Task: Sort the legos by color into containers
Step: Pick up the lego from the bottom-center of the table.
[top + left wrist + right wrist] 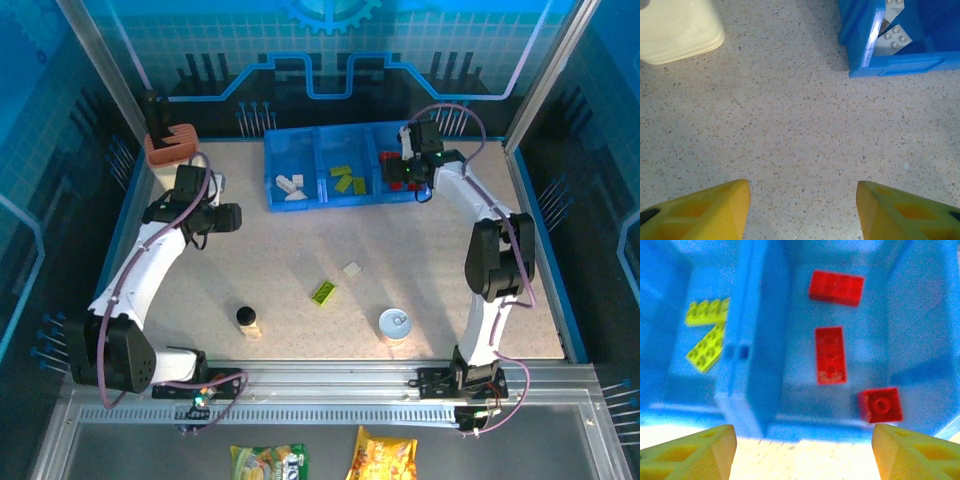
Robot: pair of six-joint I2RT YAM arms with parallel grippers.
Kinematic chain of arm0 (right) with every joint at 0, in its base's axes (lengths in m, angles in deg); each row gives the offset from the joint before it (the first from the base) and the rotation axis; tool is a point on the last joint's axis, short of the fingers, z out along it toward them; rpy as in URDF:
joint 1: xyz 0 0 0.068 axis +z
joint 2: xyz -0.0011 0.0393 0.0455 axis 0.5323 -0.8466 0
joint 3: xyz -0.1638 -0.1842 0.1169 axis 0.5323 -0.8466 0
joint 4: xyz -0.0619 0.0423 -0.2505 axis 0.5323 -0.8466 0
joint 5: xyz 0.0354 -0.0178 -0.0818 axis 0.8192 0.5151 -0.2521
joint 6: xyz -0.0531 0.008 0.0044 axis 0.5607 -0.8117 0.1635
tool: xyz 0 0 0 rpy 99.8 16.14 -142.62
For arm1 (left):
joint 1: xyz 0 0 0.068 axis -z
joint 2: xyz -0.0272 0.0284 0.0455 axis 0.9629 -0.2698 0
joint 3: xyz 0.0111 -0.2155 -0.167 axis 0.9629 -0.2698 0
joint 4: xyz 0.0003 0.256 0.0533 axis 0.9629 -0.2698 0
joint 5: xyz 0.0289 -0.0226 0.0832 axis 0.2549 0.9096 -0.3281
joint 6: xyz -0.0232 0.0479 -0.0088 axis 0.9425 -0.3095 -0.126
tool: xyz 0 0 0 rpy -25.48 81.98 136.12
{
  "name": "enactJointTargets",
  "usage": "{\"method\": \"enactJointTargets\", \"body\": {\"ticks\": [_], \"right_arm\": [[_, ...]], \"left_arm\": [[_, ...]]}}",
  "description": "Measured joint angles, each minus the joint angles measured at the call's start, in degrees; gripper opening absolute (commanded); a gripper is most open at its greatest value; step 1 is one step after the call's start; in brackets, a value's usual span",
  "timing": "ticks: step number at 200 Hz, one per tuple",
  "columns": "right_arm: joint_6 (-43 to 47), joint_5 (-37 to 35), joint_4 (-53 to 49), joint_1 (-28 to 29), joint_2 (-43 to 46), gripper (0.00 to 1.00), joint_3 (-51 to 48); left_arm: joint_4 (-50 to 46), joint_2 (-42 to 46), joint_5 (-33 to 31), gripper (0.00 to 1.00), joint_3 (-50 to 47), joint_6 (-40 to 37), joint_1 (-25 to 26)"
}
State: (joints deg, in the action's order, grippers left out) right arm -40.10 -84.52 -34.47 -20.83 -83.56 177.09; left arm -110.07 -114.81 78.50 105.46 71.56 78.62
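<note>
Currently the right gripper (803,436) hangs open, empty, above the red compartment (870,340) of the blue tray (330,204); the left gripper (803,192) — also open, empty — hovers over bare table (790,110). Toward the bases lie a lime brick (323,293) — long axis diagonal, seemingly nearer the left arm — and a cream brick (352,268).

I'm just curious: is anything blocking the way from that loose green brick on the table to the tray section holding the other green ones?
Nothing visible does. Bare table lies between the green brick and the middle compartment; the white brick sits just right of that path.
</note>
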Motion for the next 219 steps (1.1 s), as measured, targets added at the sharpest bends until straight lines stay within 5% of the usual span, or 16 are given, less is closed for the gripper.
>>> {"method": "enactJointTargets", "body": {"ticks": [111,219], "right_arm": [[0.98,1.33,-7.96,17.29,11.61,0.73,-15.06],[-2.45,-1.09,-17.33,36.17,11.23,0.77,-17.86]], "left_arm": [[0.11,0.22,0.33,0.59,-0.02,0.00,0.00],[0.11,0.22,0.72,0.59,-0.02,0.00,0.00]]}}
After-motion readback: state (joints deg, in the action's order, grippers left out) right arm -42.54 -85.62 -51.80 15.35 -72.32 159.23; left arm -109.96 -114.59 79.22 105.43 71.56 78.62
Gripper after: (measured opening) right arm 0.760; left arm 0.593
